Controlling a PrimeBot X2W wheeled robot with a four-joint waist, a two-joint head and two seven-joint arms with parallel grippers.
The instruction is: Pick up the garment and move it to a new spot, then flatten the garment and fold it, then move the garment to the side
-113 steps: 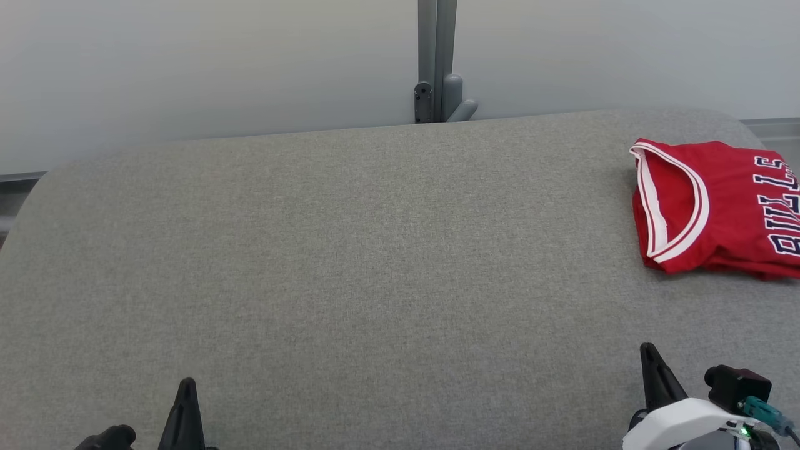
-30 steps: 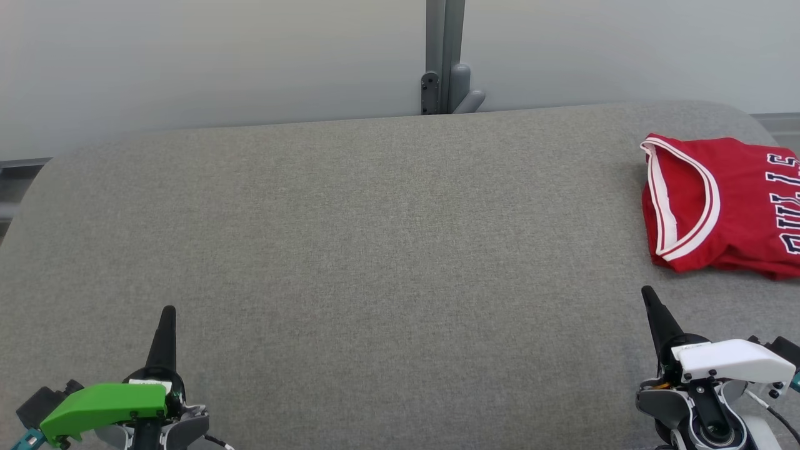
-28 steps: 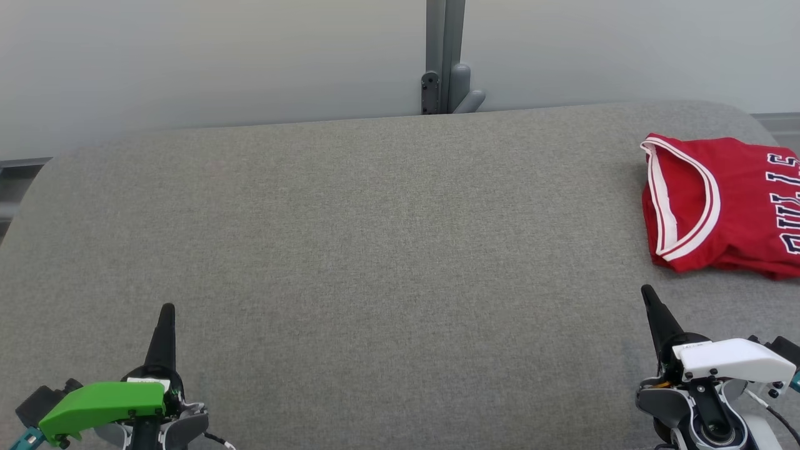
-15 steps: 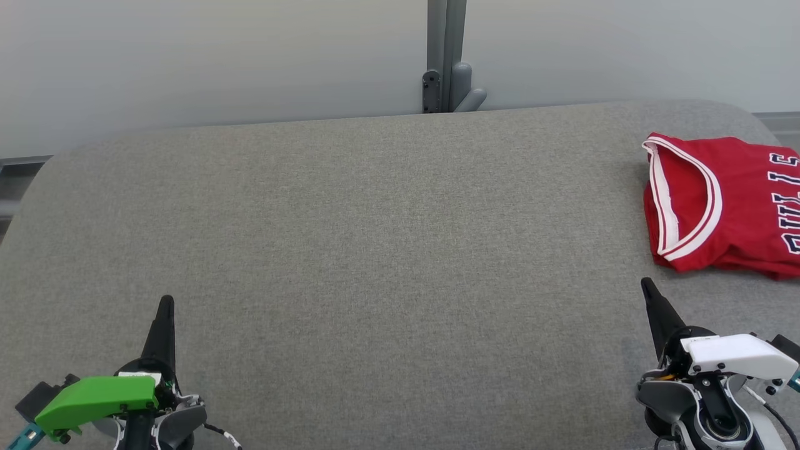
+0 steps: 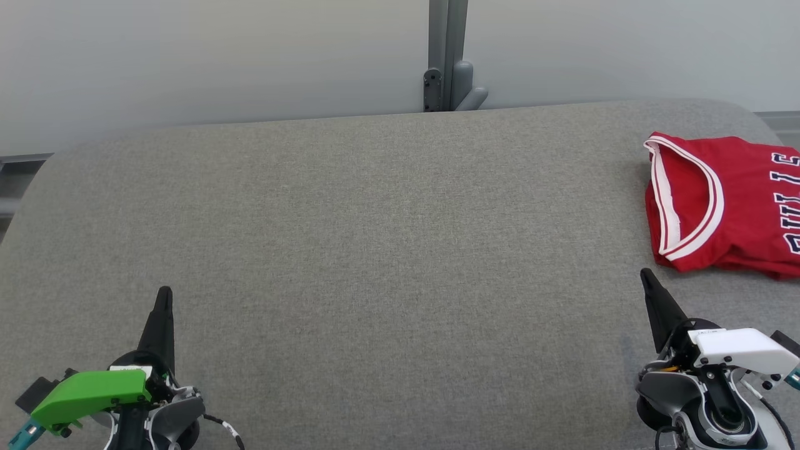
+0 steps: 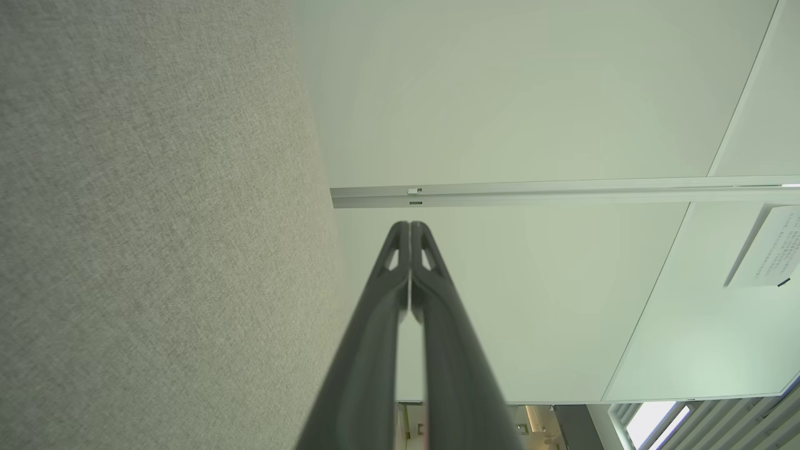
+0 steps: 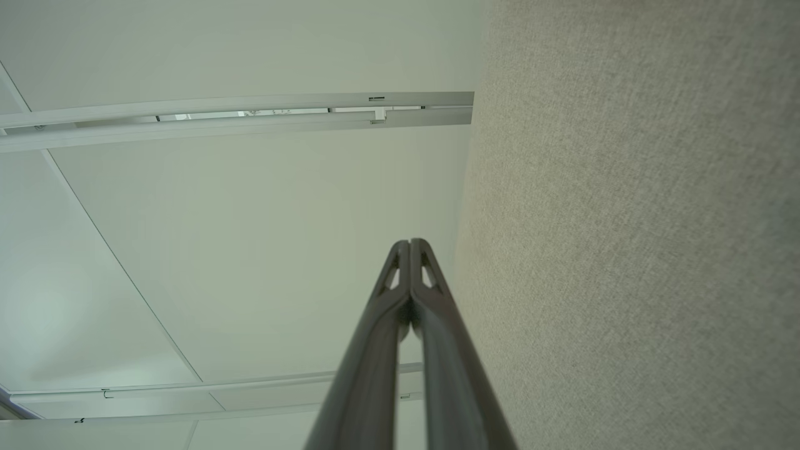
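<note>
Left gripper (image 5: pixel 164 301): fingers pressed together, holding nothing, at the near left of the grey fabric table (image 5: pixel 400 225).
Right gripper (image 5: pixel 647 286): fingers pressed together, holding nothing, at the near right.
Garment (image 5: pixel 744 206): red jersey with white trim, folded, lying on the table's far right, just beyond the right gripper's tip and not touching it.

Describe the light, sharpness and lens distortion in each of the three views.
Head view: soft even light, red garment sharp but cropped at the right edge. Left wrist view: greenish cast, shut left gripper sharp at its tips, softer near the lens. Right wrist view: same cast, wall seams bowed behind the shut right gripper.
</note>
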